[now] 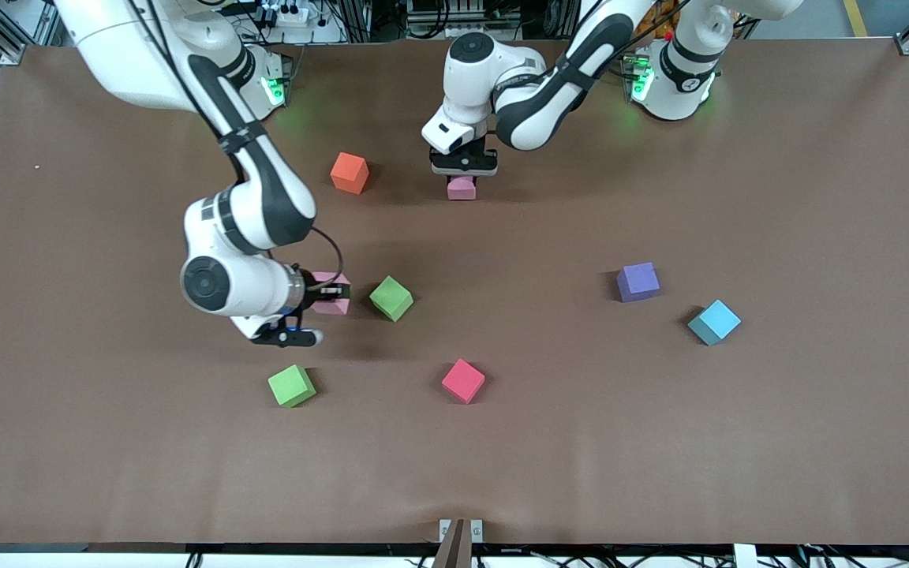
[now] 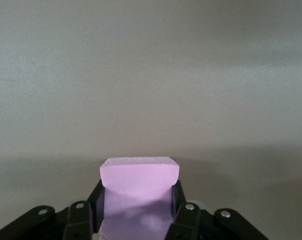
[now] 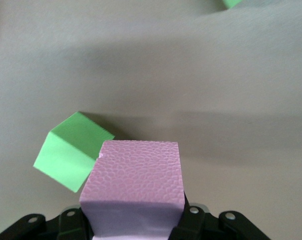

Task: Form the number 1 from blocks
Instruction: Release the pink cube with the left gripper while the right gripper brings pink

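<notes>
My left gripper (image 1: pixel 462 178) is shut on a light pink block (image 1: pixel 461 189), low over the table toward the robots' bases; the left wrist view shows that block (image 2: pixel 139 176) squeezed between the fingers (image 2: pixel 177 200). My right gripper (image 1: pixel 334 292) is shut on the second light pink block (image 1: pixel 331 303), beside a green block (image 1: pixel 391 298). In the right wrist view the pink block (image 3: pixel 135 175) overlaps the green block's (image 3: pixel 70 155) corner. Neither pink block touches the table.
An orange block (image 1: pixel 349 173) lies beside the left gripper. A second green block (image 1: pixel 292 386) and a red-pink block (image 1: pixel 463 381) lie nearer the front camera. The purple (image 1: pixel 637 282) and light blue (image 1: pixel 714 322) blocks sit toward the left arm's end.
</notes>
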You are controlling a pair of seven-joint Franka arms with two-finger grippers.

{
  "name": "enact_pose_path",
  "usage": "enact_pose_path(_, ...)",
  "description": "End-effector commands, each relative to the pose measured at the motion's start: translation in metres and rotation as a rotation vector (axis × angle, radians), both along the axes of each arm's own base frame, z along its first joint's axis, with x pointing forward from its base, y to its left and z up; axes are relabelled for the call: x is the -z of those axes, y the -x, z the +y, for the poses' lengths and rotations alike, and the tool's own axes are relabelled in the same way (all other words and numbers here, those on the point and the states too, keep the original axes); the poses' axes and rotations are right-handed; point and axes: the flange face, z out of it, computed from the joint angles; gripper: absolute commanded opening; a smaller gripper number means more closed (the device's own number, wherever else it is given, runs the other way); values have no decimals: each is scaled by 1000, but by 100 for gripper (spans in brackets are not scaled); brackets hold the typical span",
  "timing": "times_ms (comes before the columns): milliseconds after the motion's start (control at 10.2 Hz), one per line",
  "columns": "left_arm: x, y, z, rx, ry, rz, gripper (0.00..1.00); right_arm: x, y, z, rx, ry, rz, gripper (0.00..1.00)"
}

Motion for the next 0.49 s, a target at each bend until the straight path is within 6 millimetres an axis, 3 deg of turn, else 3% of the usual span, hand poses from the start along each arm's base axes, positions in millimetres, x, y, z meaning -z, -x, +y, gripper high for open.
enact_pose_path(0,11,0,4,-4,2,3,91,-3,0,23,47,3,2,0)
enact_pose_path(98,10,-1,4,-12,4,1,100,-3,1,27,48,5,3,0)
enact_pose_path(196,3,-7,5,-21,16,-8,100,-1,4,31,44,8,6,0)
enact_pose_path(392,-34,-13,0,-53,55,-51,100,1,9,55,77,25,9,0)
